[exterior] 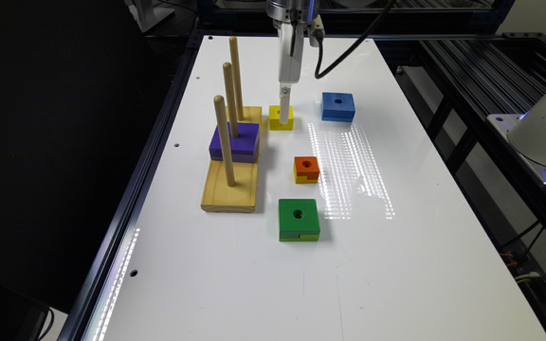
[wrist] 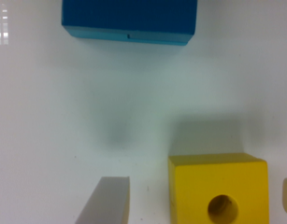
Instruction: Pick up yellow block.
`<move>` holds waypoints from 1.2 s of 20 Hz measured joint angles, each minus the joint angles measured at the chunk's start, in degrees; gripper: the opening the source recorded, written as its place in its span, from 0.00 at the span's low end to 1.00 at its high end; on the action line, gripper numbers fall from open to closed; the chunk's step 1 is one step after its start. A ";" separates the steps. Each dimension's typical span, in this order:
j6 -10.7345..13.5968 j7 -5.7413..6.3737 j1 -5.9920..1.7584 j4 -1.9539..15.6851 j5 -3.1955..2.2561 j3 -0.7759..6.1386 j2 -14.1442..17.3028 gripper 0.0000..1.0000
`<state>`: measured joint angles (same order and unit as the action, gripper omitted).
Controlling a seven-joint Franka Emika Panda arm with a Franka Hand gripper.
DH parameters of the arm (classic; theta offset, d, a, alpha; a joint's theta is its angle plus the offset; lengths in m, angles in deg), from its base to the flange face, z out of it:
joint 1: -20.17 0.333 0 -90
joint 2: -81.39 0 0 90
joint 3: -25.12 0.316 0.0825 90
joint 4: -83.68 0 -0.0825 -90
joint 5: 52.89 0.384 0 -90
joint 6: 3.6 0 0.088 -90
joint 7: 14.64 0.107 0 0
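Yellow block (wrist: pixel 218 191) flat, hole upward

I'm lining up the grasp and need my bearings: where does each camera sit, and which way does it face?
Exterior view: off the arm, raised, looking down along the white table; the wrist and gripper hang toward its far end.
Wrist view: on the wrist, looking down at the table; two fingers straddle the yellow block.
Shared: yellow block, blue block.

Small all-yellow square wooden block (exterior: pixel 281 118); blue block (exterior: pixel 338 106); purple block (exterior: pixel 234 142); orange-topped, yellow-bottomed block (exterior: pixel 306 169); green block (exterior: pixel 298 219).
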<state>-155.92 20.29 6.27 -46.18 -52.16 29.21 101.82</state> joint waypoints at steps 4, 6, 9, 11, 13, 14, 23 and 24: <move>0.00 0.00 0.14 0.77 0.00 0.03 0.65 1.00; 0.00 0.00 0.16 0.87 0.00 0.05 0.71 1.00; 0.00 0.00 0.17 0.93 0.00 0.05 0.95 1.00; -0.01 0.00 0.17 1.01 0.00 0.05 1.21 1.00; -0.08 0.00 0.18 1.28 0.00 0.06 1.92 1.00; -0.18 0.00 0.18 1.41 0.00 0.06 2.26 1.00; -1.26 0.02 0.35 3.22 -0.05 0.06 5.67 1.00; -1.27 0.02 0.37 3.23 -0.05 0.06 5.67 1.00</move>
<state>-157.19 20.31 6.64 -42.95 -52.21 29.27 107.50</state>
